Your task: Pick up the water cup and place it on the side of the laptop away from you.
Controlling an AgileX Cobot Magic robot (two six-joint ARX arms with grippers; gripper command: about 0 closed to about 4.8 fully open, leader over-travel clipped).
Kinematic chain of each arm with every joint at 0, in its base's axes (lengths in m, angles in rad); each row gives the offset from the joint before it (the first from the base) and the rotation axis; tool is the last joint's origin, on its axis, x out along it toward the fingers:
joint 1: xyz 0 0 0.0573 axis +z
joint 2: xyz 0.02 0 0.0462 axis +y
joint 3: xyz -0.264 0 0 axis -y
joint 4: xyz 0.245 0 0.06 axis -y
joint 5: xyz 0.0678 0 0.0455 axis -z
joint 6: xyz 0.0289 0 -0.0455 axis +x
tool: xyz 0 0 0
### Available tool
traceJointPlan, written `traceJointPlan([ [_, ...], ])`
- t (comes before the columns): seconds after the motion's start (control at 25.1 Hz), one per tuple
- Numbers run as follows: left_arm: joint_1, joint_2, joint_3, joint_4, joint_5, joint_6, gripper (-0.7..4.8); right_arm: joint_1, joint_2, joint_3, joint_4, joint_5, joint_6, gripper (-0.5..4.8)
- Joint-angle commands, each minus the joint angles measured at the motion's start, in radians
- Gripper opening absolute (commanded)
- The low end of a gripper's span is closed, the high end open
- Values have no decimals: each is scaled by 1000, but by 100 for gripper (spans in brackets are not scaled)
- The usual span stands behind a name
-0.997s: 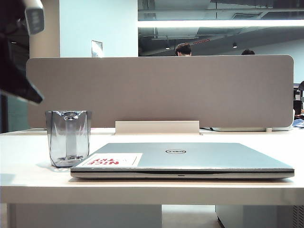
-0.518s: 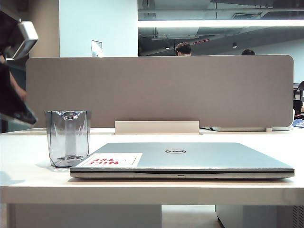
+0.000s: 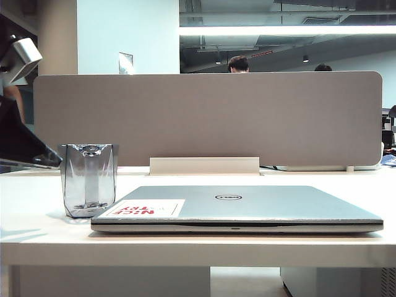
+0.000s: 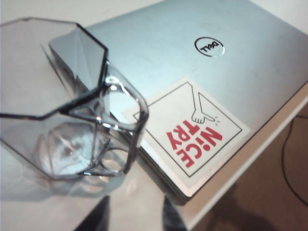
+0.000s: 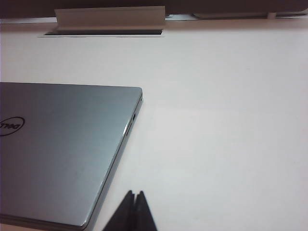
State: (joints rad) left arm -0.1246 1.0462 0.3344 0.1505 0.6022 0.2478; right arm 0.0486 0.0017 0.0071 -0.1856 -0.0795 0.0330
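A white table (image 3: 198, 244) fills the scene, backed by a grey partition panel (image 3: 210, 117). On it lies the closed silver laptop (image 3: 247, 207), lid up, with a round logo (image 4: 209, 46) and a white sticker (image 4: 190, 132) with red lettering at one corner. The water cup (image 3: 89, 179), a clear grey-tinted faceted mug, stands upright on the table just beside that stickered corner, its thin squared handle (image 4: 127, 127) toward the laptop. The left gripper (image 4: 132, 216) hovers beside and close to the cup, fingertips parted with a clear gap, holding nothing. The right gripper (image 5: 134, 211) hangs over bare table near the laptop's near right corner, fingertips pressed together, empty.
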Motion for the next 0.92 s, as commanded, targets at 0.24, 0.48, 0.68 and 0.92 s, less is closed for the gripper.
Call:
traceJointPlan([
  [0.24, -15, 92, -2, 104, 7, -15, 134, 0, 0, -3, 5, -1, 0, -8],
  [0.48, -71, 190, -2, 244, 0, -20, 135, 0, 0, -3, 5, -2, 0, -8],
  [0.68, -94, 264, -2, 315, -55, -20, 135, 0, 0, -3, 5, -2, 0, -8],
  [0.92, -94, 288, -2, 348, -80, -19, 134, 0, 0, -3, 5, -2, 0, -8],
])
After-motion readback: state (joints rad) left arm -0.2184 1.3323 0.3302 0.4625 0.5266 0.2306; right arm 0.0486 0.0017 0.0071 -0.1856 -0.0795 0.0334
